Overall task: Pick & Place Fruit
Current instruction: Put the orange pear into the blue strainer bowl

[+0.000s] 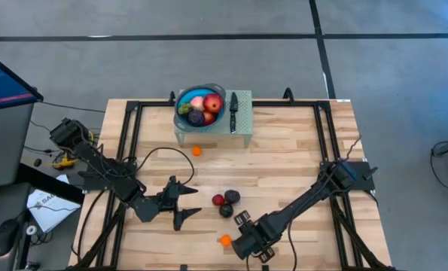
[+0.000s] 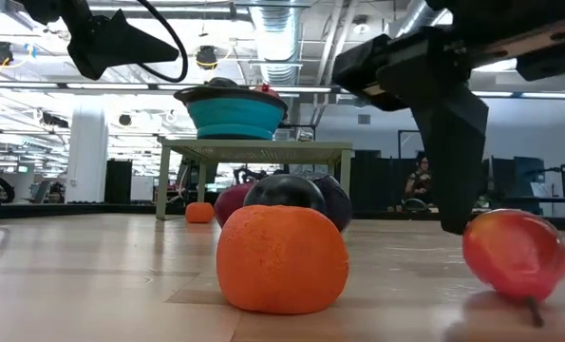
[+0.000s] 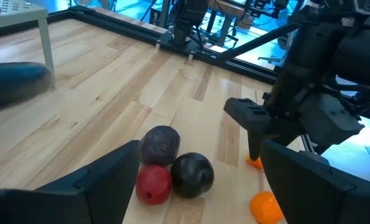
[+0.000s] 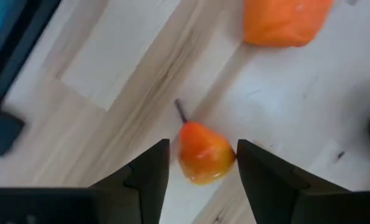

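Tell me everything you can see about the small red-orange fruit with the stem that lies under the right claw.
The small fruit is pear-shaped, glossy and smooth, red shading to orange-yellow, with a thin dark stem at its narrow end. It lies on its side on the pale wooden table, near the front edge, beside a larger orange fruit. The right claw is open and straddles it, one dark finger on each side. No contact between fingers and fruit is visible.
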You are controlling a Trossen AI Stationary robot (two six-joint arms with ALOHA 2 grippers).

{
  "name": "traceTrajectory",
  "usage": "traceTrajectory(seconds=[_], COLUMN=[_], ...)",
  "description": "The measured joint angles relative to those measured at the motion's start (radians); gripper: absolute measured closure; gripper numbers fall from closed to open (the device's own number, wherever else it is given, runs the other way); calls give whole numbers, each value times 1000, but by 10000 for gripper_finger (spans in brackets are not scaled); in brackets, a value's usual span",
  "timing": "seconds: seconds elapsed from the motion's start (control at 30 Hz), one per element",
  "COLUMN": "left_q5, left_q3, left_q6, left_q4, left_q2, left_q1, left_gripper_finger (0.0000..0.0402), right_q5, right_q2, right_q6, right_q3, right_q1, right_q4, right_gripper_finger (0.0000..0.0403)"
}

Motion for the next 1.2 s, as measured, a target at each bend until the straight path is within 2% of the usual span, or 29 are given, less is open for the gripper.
traceTrajectory(seconds=[0.17,0.27,0.37,0.67,0.87,0.97,1.1,1.2], left_q5=[0,0,1,4,8,12,89,141], left_q3=[0,0,0,0,0,1,66,170], left_q6=[0,0,0,1,42,146,409,599], left_q4=[0,0,0,0,19,118,273,286], left_q2=[0,0,0,0,0,11,83,178], left_q1=[0,0,0,0,-20,-40,-60,-55], left_gripper_finger=[78,78,78,78,78,78,78,78], right_q5=[0,0,0,-4,-100,-105,-102,-81], right_q2=[-1,0,-1,-1,-17,-81,-185,-245], right_q6=[-62,-76,-83,-147,-71,37,218,322], right_q3=[-28,-34,-33,-33,-67,-209,-464,-604], right_q1=[0,-8,-14,-13,-14,-3,2,-29], right_q4=[11,10,18,33,61,271,746,1075], right_gripper_finger=[190,185,201,289,285,275,274,278])
